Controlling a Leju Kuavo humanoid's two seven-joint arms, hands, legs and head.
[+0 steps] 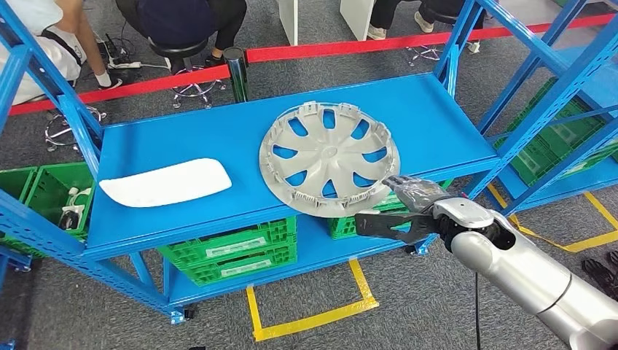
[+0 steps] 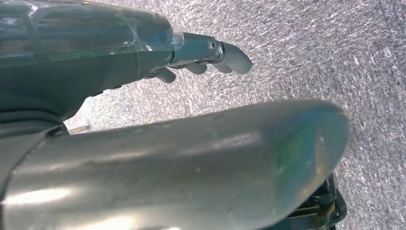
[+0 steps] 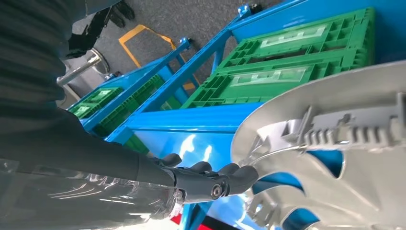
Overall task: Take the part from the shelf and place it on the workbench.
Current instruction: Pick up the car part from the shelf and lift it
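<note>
white tray [image 1: 166, 182]: laid flat on the left part of the shelf top, well apart from the wheel cover.
shelf [image 1: 182, 138]: blue metal top, flat and smooth; near edge is overhung slightly by the wheel cover rim.
wheel cover [image 1: 329, 157]: the part to be taken; round, grey, lying inner side up on the shelf top, right of centre. No long axis, so any rim point can be gripped.
green crates [image 1: 233, 251]: stacked on the lower shelf level, below the wheel cover.
left hand [image 2: 201, 55]: seen over grey carpet, fingers loosely curled, nothing held; judged far from the part.
right hand [image 1: 404, 208]: at the near-right rim of the wheel cover, the nearer hand. Fingers [image 3: 230, 175] are spread apart with the thumb set below; rim lies just beyond the fingertips, to the far-left of them. Contact cannot be told; nothing is gripped yet.
next move: judged a short reach far-left so the rim is taken between fingers and thumb.
room: open floor on the near side; shelf uprights on the right are to be avoided.
</note>
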